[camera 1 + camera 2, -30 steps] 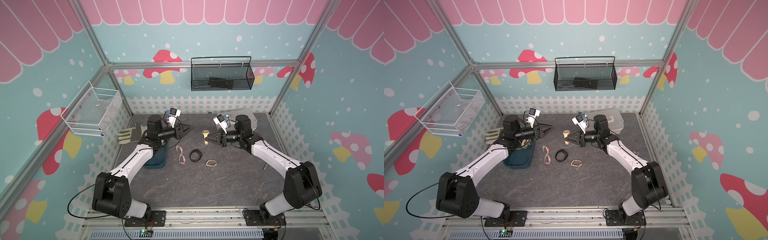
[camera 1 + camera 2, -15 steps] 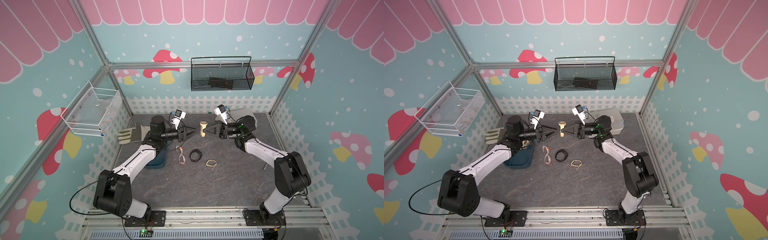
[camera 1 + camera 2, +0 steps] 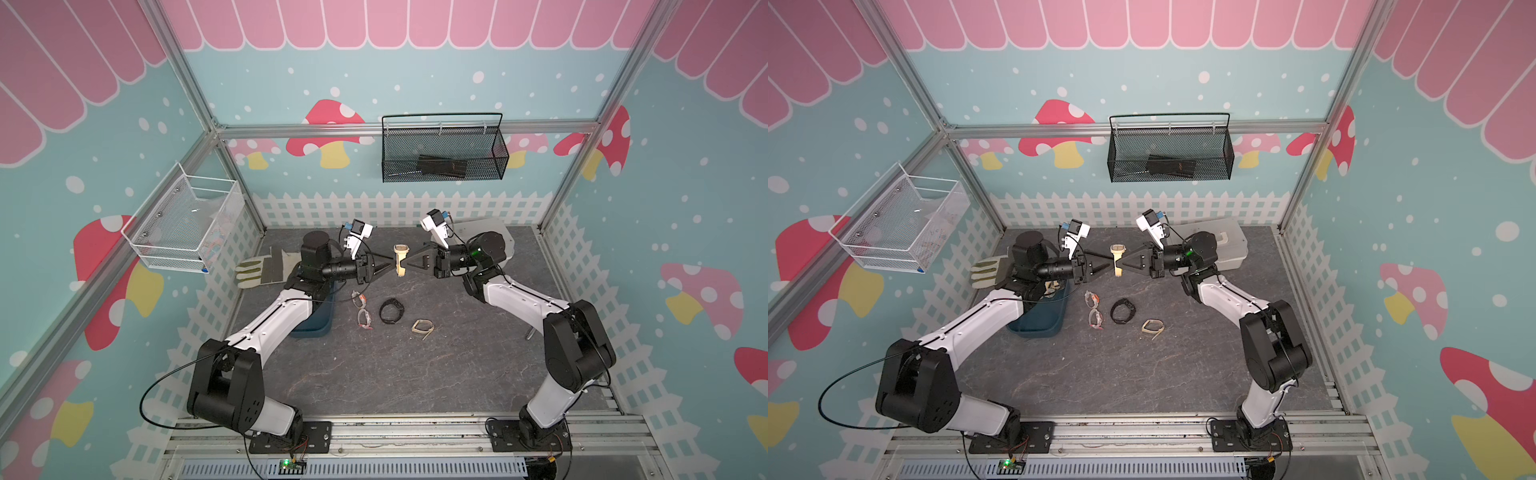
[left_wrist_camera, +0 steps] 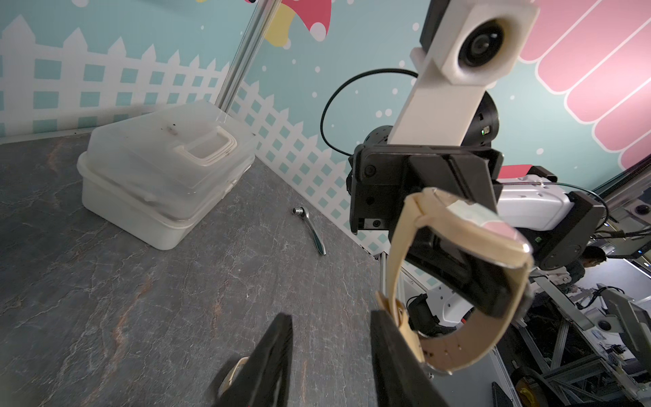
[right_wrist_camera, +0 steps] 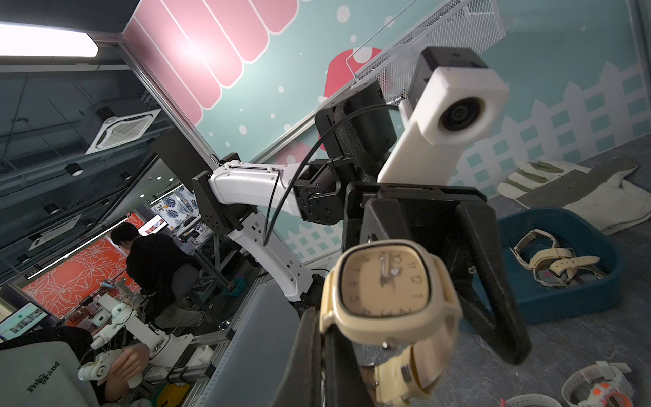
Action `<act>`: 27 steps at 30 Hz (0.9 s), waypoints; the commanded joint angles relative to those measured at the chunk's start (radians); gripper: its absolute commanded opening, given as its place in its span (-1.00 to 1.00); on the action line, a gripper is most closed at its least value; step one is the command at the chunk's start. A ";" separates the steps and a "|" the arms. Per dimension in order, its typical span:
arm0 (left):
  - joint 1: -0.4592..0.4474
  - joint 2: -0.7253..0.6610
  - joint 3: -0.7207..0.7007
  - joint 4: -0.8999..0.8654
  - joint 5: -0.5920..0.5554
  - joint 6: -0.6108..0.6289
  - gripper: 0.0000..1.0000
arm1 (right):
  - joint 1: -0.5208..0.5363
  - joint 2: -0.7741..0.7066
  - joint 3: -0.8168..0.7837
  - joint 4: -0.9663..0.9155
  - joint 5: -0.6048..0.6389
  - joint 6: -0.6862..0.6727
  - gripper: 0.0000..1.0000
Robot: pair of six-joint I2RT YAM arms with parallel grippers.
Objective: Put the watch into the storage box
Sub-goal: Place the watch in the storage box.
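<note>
Cream watch [image 3: 401, 250] hangs at upper centre, its strap [image 3: 400, 271] pinched by the right gripper [image 3: 406, 264]; the left gripper [image 3: 389, 264] is spread beside it. Probably a handover: left must close on the strap, then carry to the storage box [image 3: 314, 328], centre left.

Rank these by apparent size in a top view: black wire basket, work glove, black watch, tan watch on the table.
Largest: black wire basket, though it hangs on the back wall, so nearness may differ.
Then: work glove.
Smallest: black watch and tan watch, too alike to rank.
</note>
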 commanded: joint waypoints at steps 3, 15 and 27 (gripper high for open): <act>-0.002 -0.013 0.033 -0.065 0.014 0.053 -0.20 | 0.006 -0.020 0.008 -0.187 -0.014 -0.172 -1.00; 0.014 -0.025 0.035 -0.092 0.014 0.071 -0.19 | 0.001 -0.137 0.032 -0.653 0.010 -0.536 -1.00; 0.012 -0.024 0.034 -0.032 0.043 0.023 -0.19 | 0.015 -0.084 0.062 -0.539 0.009 -0.437 -1.00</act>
